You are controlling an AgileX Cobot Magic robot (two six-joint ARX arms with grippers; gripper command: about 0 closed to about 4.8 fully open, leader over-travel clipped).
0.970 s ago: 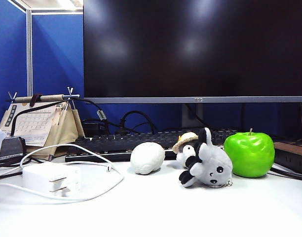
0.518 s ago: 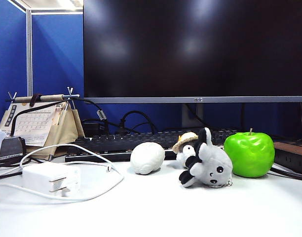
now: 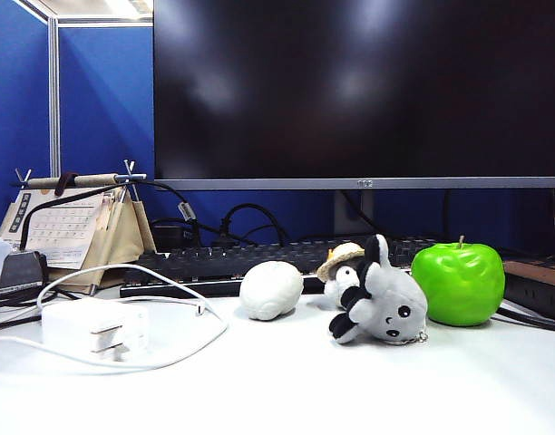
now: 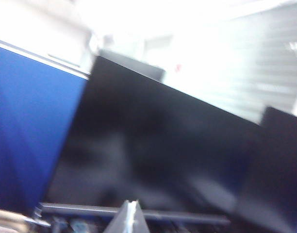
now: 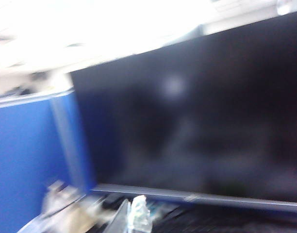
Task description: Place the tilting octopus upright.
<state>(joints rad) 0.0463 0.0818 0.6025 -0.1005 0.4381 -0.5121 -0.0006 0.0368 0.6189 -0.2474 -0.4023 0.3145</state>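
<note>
The light grey octopus (image 3: 386,306) lies tipped on its side on the white table, its black-bottomed tentacles pointing up and left and its face turned toward the camera. No arm shows in the exterior view. In the blurred left wrist view, my left gripper (image 4: 132,205) points at the dark monitor with its fingertips pressed together and nothing between them. My right gripper (image 5: 134,208) is likewise shut and empty in the blurred right wrist view. The octopus shows in neither wrist view.
A straw-hatted penguin plush (image 3: 343,268) stands just behind the octopus, a green apple (image 3: 458,283) to its right and a white egg-shaped lump (image 3: 270,290) to its left. A keyboard (image 3: 214,263), monitor (image 3: 359,91), white charger with cable (image 3: 94,328) and desk calendar (image 3: 69,227) surround them.
</note>
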